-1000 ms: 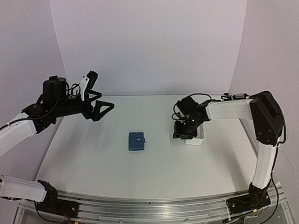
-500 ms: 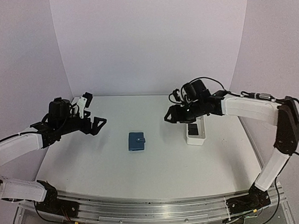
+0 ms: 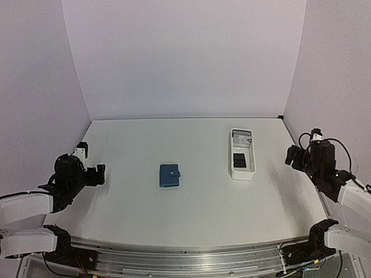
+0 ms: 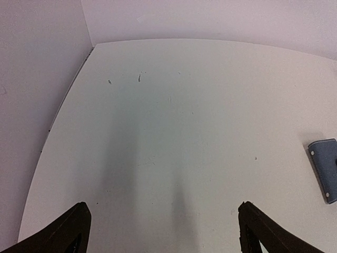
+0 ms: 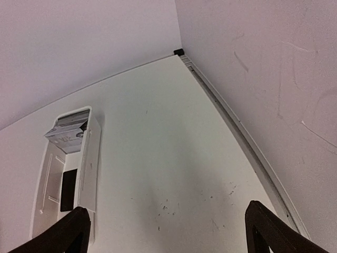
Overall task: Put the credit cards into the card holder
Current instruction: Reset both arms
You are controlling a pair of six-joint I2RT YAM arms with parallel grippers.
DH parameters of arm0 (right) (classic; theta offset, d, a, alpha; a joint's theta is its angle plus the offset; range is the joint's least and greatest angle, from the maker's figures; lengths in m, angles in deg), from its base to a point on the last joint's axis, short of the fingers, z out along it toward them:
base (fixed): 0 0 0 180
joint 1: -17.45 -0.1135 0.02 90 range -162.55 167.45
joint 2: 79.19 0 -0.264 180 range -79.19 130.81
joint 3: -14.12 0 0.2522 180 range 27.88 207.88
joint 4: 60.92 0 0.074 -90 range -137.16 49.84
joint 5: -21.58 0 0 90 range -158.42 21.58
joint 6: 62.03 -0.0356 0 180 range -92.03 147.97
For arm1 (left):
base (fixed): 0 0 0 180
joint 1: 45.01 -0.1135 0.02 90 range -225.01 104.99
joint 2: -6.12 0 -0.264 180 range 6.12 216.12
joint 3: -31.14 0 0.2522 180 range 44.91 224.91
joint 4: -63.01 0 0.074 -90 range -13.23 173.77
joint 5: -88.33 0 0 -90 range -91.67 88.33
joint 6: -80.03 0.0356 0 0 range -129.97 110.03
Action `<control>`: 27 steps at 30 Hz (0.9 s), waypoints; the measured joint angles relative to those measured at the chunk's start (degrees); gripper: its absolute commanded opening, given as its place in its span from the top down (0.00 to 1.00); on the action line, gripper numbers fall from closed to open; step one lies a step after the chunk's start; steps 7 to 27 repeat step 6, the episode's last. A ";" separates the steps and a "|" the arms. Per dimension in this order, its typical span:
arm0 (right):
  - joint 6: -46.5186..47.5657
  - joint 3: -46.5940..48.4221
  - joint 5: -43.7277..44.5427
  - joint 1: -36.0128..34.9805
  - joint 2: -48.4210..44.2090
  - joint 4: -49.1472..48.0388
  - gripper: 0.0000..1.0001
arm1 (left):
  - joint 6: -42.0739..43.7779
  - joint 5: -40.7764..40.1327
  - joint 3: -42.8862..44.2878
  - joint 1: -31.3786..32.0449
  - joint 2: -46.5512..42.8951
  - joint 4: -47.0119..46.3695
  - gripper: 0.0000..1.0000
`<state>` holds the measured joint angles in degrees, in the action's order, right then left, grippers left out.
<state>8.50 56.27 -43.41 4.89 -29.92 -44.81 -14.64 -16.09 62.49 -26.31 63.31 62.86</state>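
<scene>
Our left pincer [image 4: 162, 211] is hanging released, jaws spread wide and gripping nothing; the card holder [image 3: 170, 175], a closed dark-blue case with a snap tab, is lying flat on the desk [image 3: 127, 203] well off to its right. The credit cards [image 3: 239, 159] are sitting in the white tray [image 3: 242, 176], ahead-left of our right pincer [image 5: 167, 210], likewise released. We are judging them light, stiff, slick: best pinched along an edge.
</scene>
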 measured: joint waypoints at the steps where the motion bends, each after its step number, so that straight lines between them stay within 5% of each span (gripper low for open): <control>1: 0.00 -1.99 1.38 -0.02 -2.05 -0.24 0.02 | -0.11 -0.52 -0.44 0.00 -0.02 -0.63 0.05; 6: -0.35 -12.61 8.13 -0.22 -12.09 -6.05 0.02 | -0.11 -2.10 -2.27 0.00 -0.02 -3.26 0.01; 27: -0.35 -12.61 8.13 -0.22 -12.09 -6.05 0.02 | -0.11 -2.10 -2.27 0.00 -0.02 -3.26 0.01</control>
